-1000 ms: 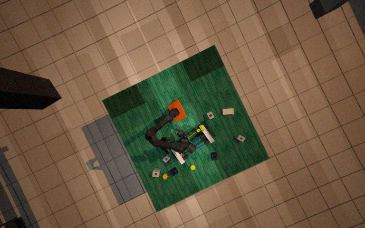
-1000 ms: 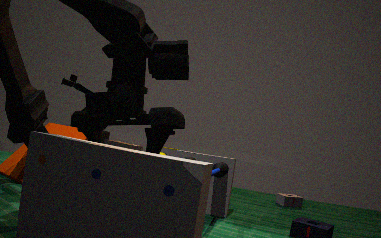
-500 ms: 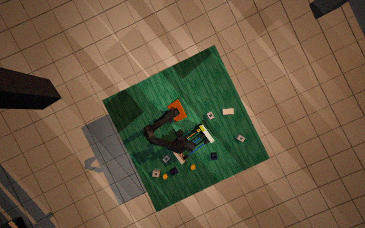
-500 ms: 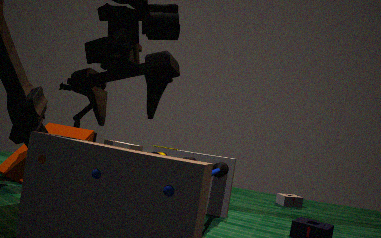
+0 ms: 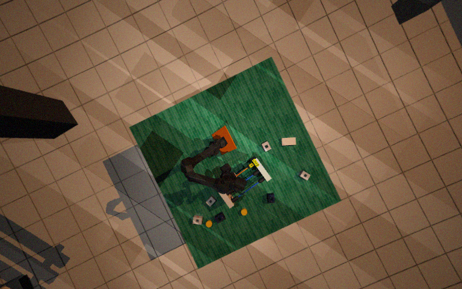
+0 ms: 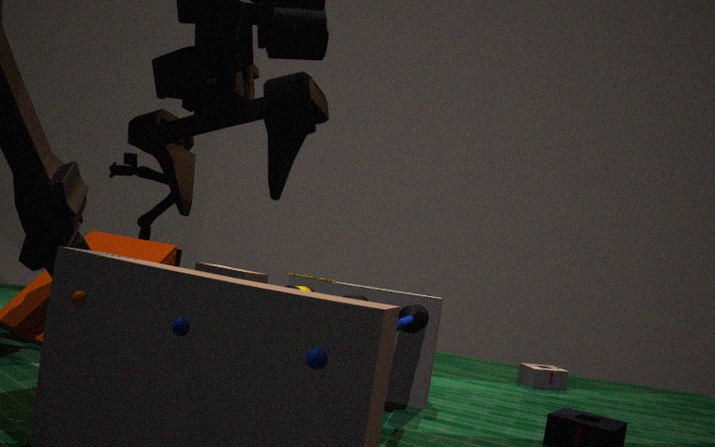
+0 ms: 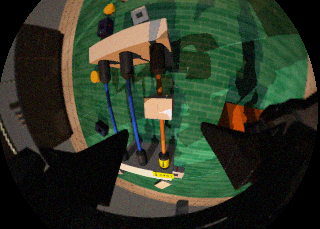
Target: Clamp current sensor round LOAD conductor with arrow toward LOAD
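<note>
The current sensor (image 7: 156, 109) (image 6: 231, 270) is a pale block sitting on the orange conductor (image 7: 162, 139) (image 5: 242, 172), which enters and leaves it in the wrist view. The jaws look closed, but I cannot tell whether the latch has caught. Its arrow is not visible. The yellow marker (image 7: 163, 175) (image 5: 255, 162) (image 6: 311, 277) is at that conductor's far end; its lettering is too small to read. My gripper (image 7: 166, 129) (image 6: 230, 205) is open and empty, raised above the sensor, with the fingers on either side of it in the wrist view and not touching it.
Two blue conductors (image 7: 133, 114) run beside the orange one between the near panel (image 6: 211, 359) (image 5: 226, 200) and the far panel (image 5: 264, 171). An orange block (image 5: 230, 137) (image 7: 235, 116) is by the arm's base. Several small white and black blocks and orange discs lie around.
</note>
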